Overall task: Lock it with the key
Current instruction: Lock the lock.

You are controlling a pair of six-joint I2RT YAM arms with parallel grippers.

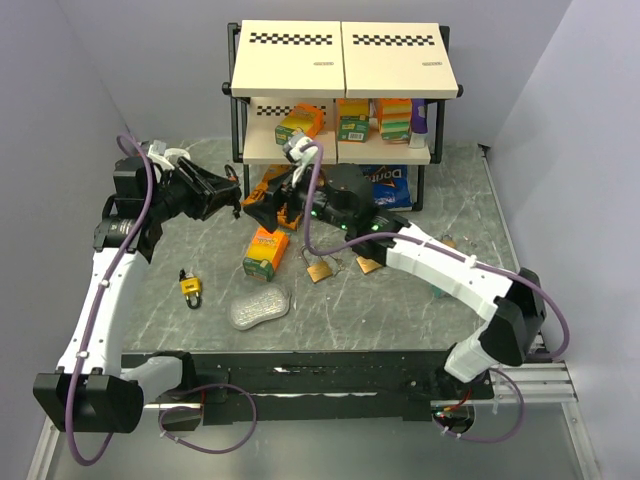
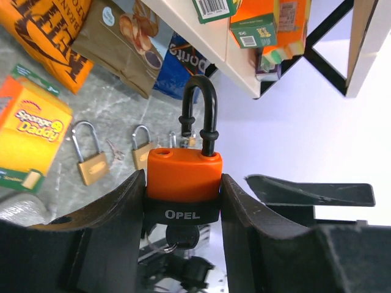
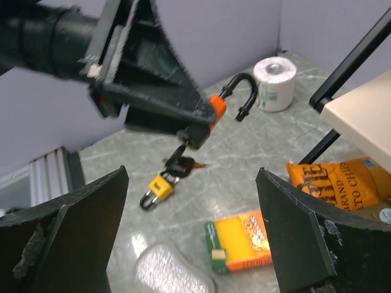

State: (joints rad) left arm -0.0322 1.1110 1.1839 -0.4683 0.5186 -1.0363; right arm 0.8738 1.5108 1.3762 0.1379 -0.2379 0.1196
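Note:
My left gripper (image 2: 182, 178) is shut on the body of an orange OPEL padlock (image 2: 183, 174) and holds it above the table. Its black shackle (image 2: 200, 110) stands raised, with one leg free of the body. A black-headed key (image 2: 181, 235) on a ring sits in the bottom of the lock. In the right wrist view the padlock (image 3: 217, 107) sticks out of the left gripper (image 3: 153, 79), and the key (image 3: 182, 154) hangs below it. My right gripper (image 3: 192, 174) is wide open and empty, facing the lock from a short distance. In the top view the left gripper (image 1: 228, 195) and right gripper (image 1: 262, 207) meet in front of the shelf.
A yellow padlock (image 1: 190, 288) lies on the table at the left. A Sponge Daddy box (image 1: 265, 252), a clear packet (image 1: 258, 308) and two brass padlocks (image 1: 320, 270) lie mid-table. A stocked shelf (image 1: 340, 100) and snack bags (image 1: 390, 185) stand behind, with a white roll (image 3: 274, 76) at the far left.

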